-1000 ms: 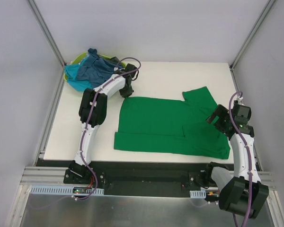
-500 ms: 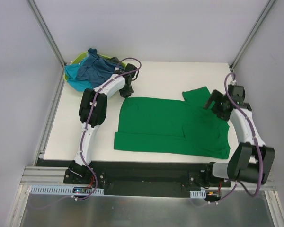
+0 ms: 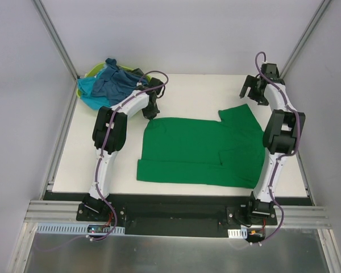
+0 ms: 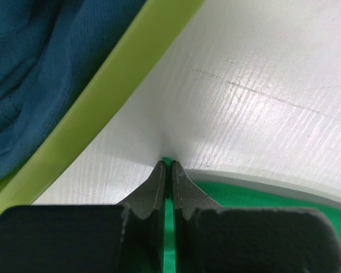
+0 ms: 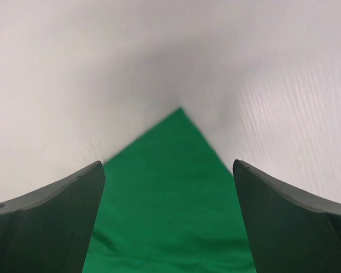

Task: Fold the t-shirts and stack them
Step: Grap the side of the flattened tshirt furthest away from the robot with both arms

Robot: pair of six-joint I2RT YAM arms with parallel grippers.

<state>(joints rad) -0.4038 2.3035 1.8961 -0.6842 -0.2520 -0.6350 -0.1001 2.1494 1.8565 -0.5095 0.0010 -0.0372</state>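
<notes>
**1. Desk** [image 3: 82, 165]. White, and the nearest item. Both arms rise from its near edge.

**2. Green shirt** [image 3: 187, 151]. It lies spread flat over the middle and right of the desk, with one sleeve [image 3: 238, 116] pointing away at the far right. Its near side is already folded over. We judge that it is laid out flat so that its edges can be picked up and carried over.

**3. Left jaws.** They sit at the shirt's far-left corner, tips down at the desk. They are pressed together with a sliver of green cloth pinched between them. We read this as a corner grip taken for the next fold.

**4. Right jaws.** They hover at the far right, over the sleeve's tip. They are spread wide and hold nothing. In the wrist view the green point of the sleeve lies between the two fingers [image 5: 45, 219], untouched as far as we can see. We judge that they are lined up to close on that tip, so that both far corners can be lifted together.

**5. Basket** [image 3: 92, 70]. Lime plastic, in the far-left corner, just beside the left jaws. It holds a blue shirt [image 3: 115, 84] and a turquoise shirt [image 3: 86, 90], crumpled and spilling over the rim. We cannot identify a darker piece at the heap's far edge. We take these shirts to be waiting their turn.
</notes>
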